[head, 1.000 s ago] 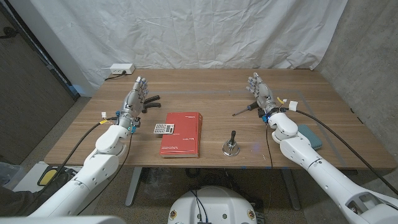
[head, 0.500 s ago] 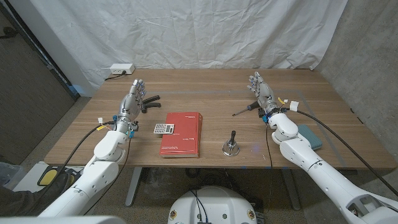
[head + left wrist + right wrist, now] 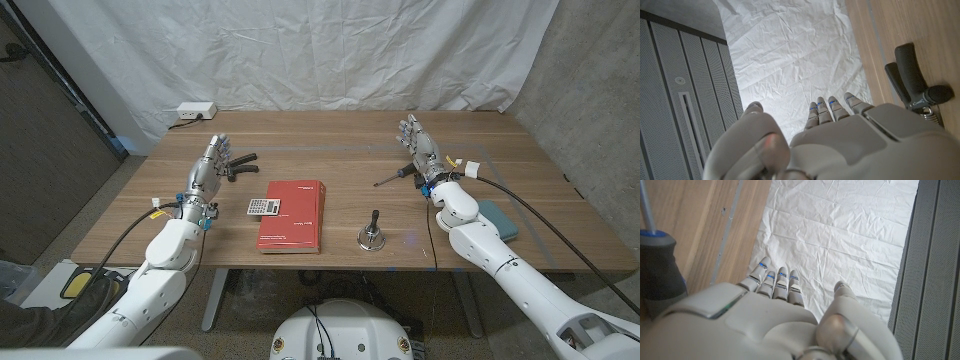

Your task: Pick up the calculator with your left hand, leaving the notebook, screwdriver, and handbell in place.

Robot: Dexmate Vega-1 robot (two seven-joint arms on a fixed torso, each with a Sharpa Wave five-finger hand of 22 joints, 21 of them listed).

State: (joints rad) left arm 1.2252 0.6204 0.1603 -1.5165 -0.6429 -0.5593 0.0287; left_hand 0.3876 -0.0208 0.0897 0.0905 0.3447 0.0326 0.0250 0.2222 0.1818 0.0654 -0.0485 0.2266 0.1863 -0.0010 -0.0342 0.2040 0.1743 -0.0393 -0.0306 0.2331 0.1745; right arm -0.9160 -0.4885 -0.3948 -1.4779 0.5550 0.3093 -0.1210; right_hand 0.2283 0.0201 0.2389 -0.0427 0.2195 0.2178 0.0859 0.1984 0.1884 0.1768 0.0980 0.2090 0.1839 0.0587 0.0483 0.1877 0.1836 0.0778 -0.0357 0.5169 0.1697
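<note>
Just inboard of left hand (image 3: 205, 170), toward table centre & nearer the robot, calculator (image 3: 263, 207) lies partly on red notebook (image 3: 293, 215). Hand empty, fingers apart & extended, above table by a black hand grip (image 3: 240, 165). Approach step, no contact yet. Next: swing inward, drop over calc, close w/o nudging notebook.

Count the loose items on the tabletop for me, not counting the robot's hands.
7: hand grip far left, calculator partly on red notebook, handbell, screwdriver, teal block right, white box at the back corner.
</note>
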